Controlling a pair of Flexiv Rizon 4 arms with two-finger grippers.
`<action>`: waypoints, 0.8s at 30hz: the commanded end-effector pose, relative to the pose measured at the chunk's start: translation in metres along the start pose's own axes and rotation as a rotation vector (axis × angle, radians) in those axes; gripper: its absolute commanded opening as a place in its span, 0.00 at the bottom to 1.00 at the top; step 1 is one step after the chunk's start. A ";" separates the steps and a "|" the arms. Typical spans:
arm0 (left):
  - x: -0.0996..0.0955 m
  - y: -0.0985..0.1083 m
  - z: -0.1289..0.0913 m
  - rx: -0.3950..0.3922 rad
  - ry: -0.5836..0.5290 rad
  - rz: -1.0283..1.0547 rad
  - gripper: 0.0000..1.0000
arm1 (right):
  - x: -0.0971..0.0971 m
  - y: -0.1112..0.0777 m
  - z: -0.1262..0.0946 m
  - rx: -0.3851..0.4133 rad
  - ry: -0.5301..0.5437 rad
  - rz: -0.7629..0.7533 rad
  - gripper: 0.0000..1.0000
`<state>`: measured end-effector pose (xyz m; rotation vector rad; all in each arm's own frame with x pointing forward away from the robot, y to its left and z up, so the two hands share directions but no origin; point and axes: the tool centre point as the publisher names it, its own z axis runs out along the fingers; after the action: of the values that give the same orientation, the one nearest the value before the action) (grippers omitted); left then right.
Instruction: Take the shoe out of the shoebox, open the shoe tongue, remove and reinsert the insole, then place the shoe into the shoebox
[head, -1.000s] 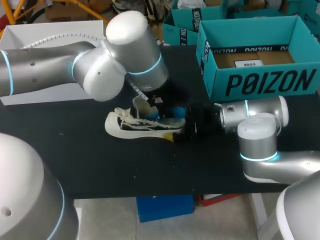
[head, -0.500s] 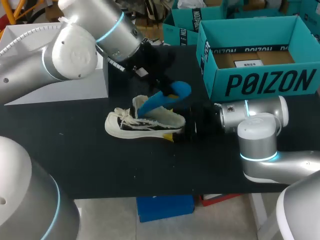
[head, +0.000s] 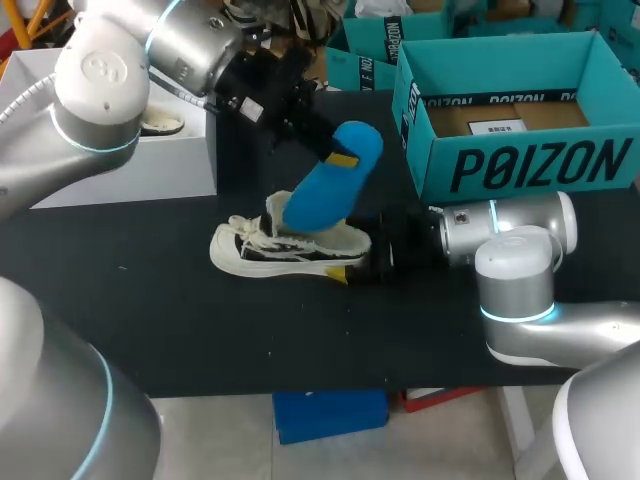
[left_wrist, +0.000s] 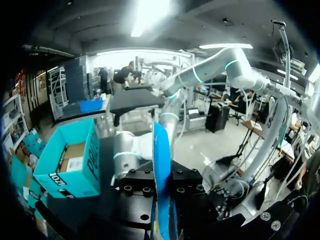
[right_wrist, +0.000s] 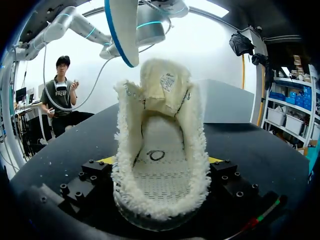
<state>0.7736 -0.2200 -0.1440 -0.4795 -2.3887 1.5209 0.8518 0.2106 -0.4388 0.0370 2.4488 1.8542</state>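
The black table (head: 200, 330) bore an open teal shoebox (head: 520, 165) at its far right and a white box (head: 120, 175) at its left. Between them, outside the shoebox, the shoe (head: 285, 250) stood on its sole. The blue insole (head: 330, 185) hung tilted above it.

From overhead the insole's lower end overlapped the shoe. The right wrist view showed it apart, beside the raised tongue (right_wrist: 165, 87), with the shoe's inside bare.

The left gripper (head: 340, 158) clamped the insole's upper end. Its wrist view alone showed the insole edge-on, pinched between both fingers (left_wrist: 135, 195).

The right gripper (head: 372, 258) sat in shadow at the heel. Its own view showed the fingers (right_wrist: 85, 175) pressed against both sides of the heel.
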 end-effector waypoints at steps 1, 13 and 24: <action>-0.002 -0.005 -0.002 0.191 0.107 0.031 0.00 | -0.001 -0.009 0.002 -0.001 -0.001 0.001 0.00; 0.019 -0.010 -0.004 0.358 0.148 -0.038 0.00 | -0.001 -0.009 0.002 -0.001 -0.001 0.001 0.00; 0.019 -0.010 -0.004 0.358 0.148 -0.038 0.00 | -0.001 -0.009 0.002 -0.001 -0.001 0.001 0.00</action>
<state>0.7580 -0.2126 -0.1319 -0.4468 -1.9426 1.7736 0.8518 0.2106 -0.4388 0.0370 2.4487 1.8542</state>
